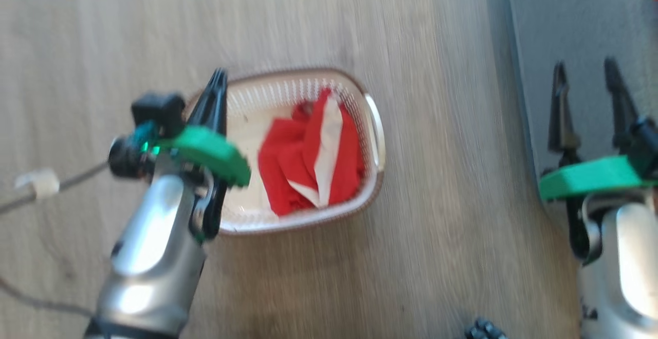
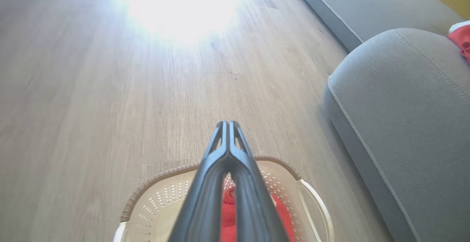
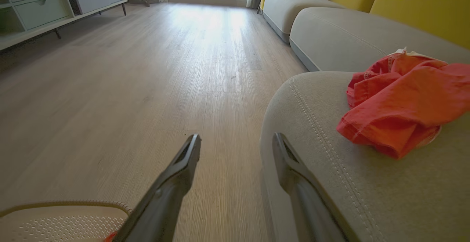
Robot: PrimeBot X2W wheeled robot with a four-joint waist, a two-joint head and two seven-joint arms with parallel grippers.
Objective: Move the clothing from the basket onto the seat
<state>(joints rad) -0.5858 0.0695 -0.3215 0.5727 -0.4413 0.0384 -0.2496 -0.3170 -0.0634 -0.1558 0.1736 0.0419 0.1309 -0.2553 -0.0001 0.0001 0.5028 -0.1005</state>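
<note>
The cream basket [image 1: 374, 123] with a brown rim stands on the wood floor, holding red clothing [image 1: 293, 159] with a white stripe. My left gripper [image 1: 218, 79] hovers over the basket's left part, shut and empty; in the left wrist view its closed fingers [image 2: 228, 128] point past the basket's far rim [image 2: 165, 172], with red cloth [image 2: 227, 216] below them. My right gripper [image 1: 586, 74] is open above the grey seat [image 1: 581, 20], at its rounded edge. In the right wrist view its open fingers [image 3: 237, 143] straddle the seat's edge [image 3: 304, 109], and one red garment [image 3: 404, 102] lies crumpled on the seat.
Wood floor [image 3: 147, 87] stretches ahead to a window. More grey sofa sections [image 3: 330, 32] with yellow backs line the right. A white cabinet [image 3: 36, 10] stands at far left. A cable with a white clip [image 1: 38, 182] runs along the floor left of my left arm.
</note>
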